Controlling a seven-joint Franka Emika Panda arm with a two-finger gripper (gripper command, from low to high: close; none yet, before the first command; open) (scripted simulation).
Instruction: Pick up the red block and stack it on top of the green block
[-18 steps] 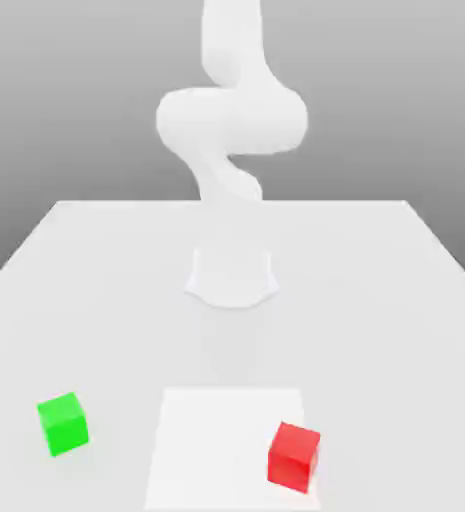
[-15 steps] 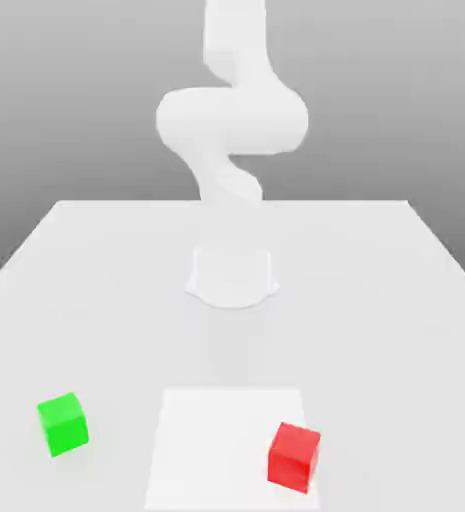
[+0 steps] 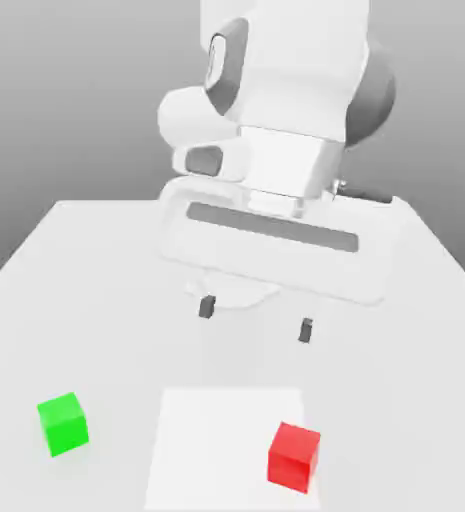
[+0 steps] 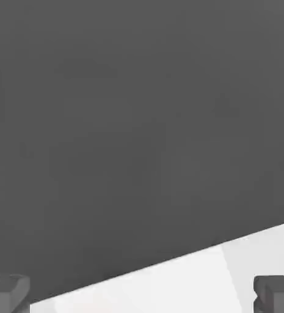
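The red block (image 3: 294, 456) is a small bright cube resting on a lighter square patch near the table's front, toward the exterior view's right. The green block (image 3: 63, 423) sits on the table at the front, toward the exterior view's left. My gripper (image 3: 256, 318) hangs well above the table, behind both blocks and closer to the red one. It is open, its two dark fingertips (image 3: 207, 307) spread wide with nothing between them. In the hand view the fingertips (image 4: 8, 292) stand at the frame's edges over a pale strip of the table (image 4: 168, 287).
The white table (image 3: 96, 280) stretches back to the arm's round base (image 3: 232, 285). A lighter square patch (image 3: 226, 440) marks the front middle of the table. The large white hand body (image 3: 276, 240) blocks the view of the table's back middle.
The hand has swung into the exterior view, now large and above the table's middle. Both blocks lie where they were.
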